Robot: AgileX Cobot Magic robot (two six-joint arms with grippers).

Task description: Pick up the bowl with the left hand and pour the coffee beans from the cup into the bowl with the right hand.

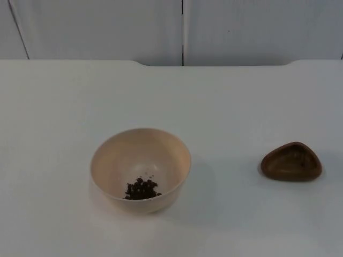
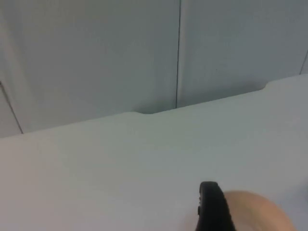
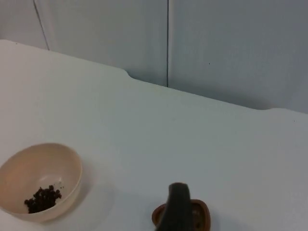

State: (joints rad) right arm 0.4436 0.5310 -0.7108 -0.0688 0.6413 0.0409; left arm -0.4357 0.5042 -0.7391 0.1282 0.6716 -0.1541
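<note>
The bowl (image 1: 140,170) looks like smooth matt plastic or ceramic, pale cream, with a soft sheen on its inner wall. The beans (image 1: 142,189) in it are dark brown and slightly glossy. The cup (image 1: 291,161) looks like brown wood with a smooth, lightly polished finish. The table (image 1: 225,107) is white, smooth and matt. The wall (image 1: 107,27) is grey, flat and matt. A black matt finger (image 3: 177,207) stands just before the cup.
</note>
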